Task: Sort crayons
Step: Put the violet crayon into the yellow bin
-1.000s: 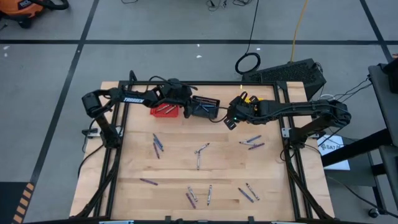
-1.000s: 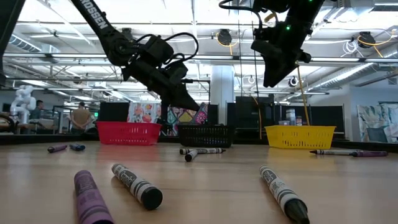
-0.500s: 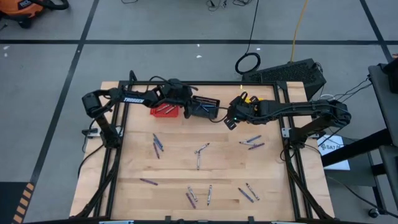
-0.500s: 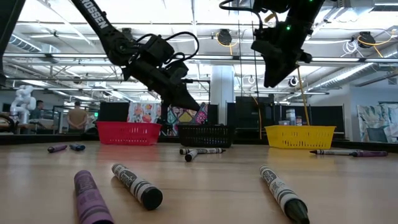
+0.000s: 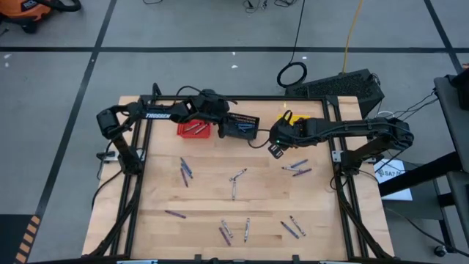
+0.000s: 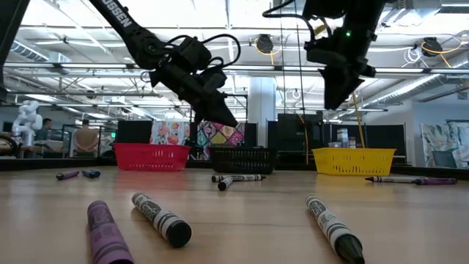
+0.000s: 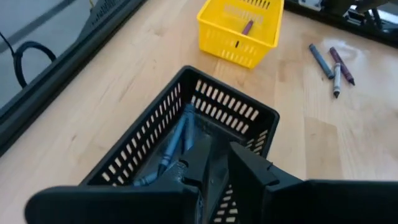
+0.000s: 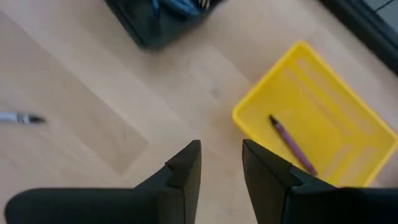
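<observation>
1. Over the black basket (image 7: pixel 205 118) we see the left gripper (image 7: pixel 217 158), its fingers a narrow gap apart and empty, with blue crayons (image 7: pixel 177 134) lying just below in the basket.
2. Beside the yellow basket (image 8: pixel 323 124) hangs the right gripper (image 8: pixel 221 162), parted and empty, with a purple crayon (image 8: pixel 292 146) inside that basket.

Even, bright light falls from ceiling strip lamps (image 6: pixel 220 29), which glare white in the low view. The counter (image 5: pixel 212 198) is evenly lit from above, with only faint soft shadows under the arms. In the low view the nearest crayons (image 6: pixel 161 218) are clear, with their stripes and print easy to see. Only the right wrist view looks blurred, and the dark fingers (image 8: pixel 184 171) at its edge show as smooth, soft shapes
</observation>
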`<state>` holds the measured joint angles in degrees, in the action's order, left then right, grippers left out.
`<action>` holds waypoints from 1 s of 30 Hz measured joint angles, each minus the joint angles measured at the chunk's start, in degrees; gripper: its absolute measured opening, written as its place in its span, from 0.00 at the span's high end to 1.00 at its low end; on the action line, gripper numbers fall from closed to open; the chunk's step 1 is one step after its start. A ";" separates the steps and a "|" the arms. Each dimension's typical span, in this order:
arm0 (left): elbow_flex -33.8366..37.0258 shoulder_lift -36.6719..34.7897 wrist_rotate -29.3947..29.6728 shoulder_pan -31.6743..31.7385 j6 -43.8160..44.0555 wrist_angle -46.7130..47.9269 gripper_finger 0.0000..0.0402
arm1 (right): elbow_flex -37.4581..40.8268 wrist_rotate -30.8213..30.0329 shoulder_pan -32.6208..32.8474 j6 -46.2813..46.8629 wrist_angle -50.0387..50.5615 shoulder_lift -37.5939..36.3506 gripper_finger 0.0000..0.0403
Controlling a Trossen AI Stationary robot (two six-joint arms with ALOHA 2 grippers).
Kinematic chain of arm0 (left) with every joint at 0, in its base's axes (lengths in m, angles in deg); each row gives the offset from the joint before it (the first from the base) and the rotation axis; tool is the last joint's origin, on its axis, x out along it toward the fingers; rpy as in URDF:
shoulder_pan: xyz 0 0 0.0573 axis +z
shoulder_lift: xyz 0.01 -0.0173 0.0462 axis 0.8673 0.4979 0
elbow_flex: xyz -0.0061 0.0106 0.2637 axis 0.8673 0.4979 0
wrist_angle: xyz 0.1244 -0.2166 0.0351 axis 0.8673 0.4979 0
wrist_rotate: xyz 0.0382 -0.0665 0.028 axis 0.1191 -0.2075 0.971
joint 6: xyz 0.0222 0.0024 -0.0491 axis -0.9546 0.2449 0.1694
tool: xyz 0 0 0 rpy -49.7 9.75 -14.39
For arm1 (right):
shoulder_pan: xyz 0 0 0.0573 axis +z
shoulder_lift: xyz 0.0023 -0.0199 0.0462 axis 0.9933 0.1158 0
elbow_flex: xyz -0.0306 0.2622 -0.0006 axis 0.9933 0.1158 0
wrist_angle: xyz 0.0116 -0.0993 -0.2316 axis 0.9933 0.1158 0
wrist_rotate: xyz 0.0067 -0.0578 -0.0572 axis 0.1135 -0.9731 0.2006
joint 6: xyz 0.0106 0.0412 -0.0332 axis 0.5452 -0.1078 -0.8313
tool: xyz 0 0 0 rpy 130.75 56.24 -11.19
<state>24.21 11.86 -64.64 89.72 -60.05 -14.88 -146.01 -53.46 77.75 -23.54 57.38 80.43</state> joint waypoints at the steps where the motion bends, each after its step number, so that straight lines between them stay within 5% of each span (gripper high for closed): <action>1: -0.56 0.00 0.00 0.00 -0.07 1.14 0.85 | 0.00 0.73 0.07 0.15 1.19 0.00 0.74; 12: -5.76 -8.32 0.13 -0.92 -10.98 16.32 0.85 | 0.00 2.59 4.25 4.23 15.55 0.00 0.74; 30: -5.86 -26.35 4.74 -1.60 -14.00 41.34 0.85 | 13.84 17.61 12.96 -0.14 13.61 -0.02 0.74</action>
<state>18.35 -14.49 -59.90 88.13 -74.05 26.47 -132.17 -35.85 90.72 -23.67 70.99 80.40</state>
